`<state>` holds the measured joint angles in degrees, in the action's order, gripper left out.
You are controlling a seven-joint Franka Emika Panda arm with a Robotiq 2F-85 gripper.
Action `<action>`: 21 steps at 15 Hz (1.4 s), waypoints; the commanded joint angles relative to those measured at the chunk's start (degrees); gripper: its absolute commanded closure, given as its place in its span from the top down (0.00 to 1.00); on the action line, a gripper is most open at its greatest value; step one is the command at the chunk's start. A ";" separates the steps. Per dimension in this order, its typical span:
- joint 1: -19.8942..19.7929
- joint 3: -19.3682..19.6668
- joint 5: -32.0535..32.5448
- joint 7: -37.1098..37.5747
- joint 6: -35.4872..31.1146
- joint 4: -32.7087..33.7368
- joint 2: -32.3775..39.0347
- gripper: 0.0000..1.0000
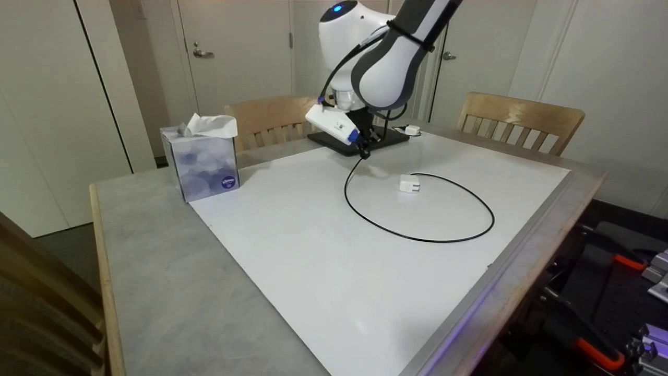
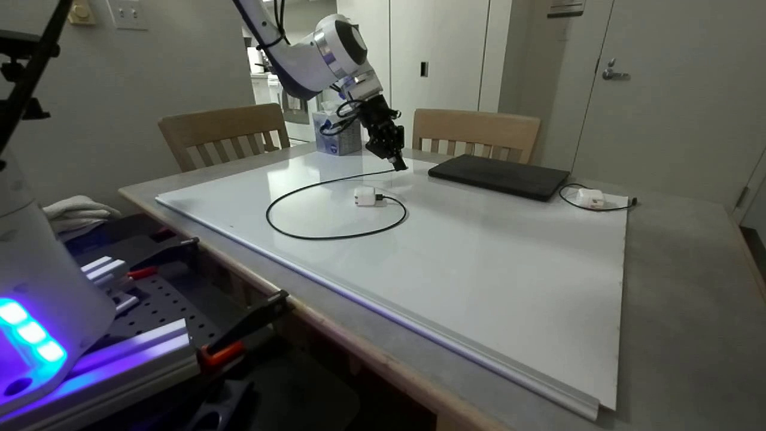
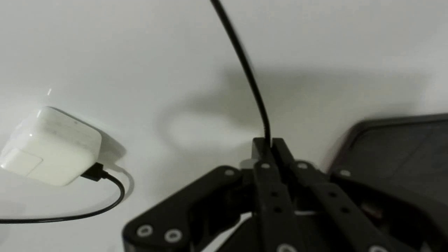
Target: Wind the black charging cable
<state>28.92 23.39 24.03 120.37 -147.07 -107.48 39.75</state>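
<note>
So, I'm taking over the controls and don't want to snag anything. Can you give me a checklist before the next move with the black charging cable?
1. Hand closed on the black charging cable: ok, seen in the wrist view.
2. Firmness of that hold: cannot tell.
3. Cable joined to the white plug: ok, its black connector sits in the plug.
4. Cable free of crossings: ok, one wide open curve in both exterior views.
5. Cable wound: not ok, no coils made yet.
6. Cable apart from the black pad and the other white plug: ok, seen in an exterior view.
</note>
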 commanded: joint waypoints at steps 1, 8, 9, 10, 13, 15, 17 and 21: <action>-2.47 -1.83 2.00 2.63 0.07 -0.52 -0.83 0.06; -1.55 -0.35 3.03 6.87 0.50 -0.39 -0.27 0.01; -1.52 0.15 3.04 9.27 1.02 0.12 0.01 0.01; -1.40 0.89 3.27 12.69 1.43 0.68 0.46 0.01; -2.22 1.99 3.32 21.75 3.82 1.77 0.63 0.01; -3.43 2.09 2.94 27.06 5.65 2.30 0.25 0.01; -5.02 1.60 2.21 31.99 7.63 2.78 -0.20 0.01; 2.75 14.33 -16.17 28.74 7.83 2.74 2.70 0.01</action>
<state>27.69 31.23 16.65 149.07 -140.52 -105.66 40.16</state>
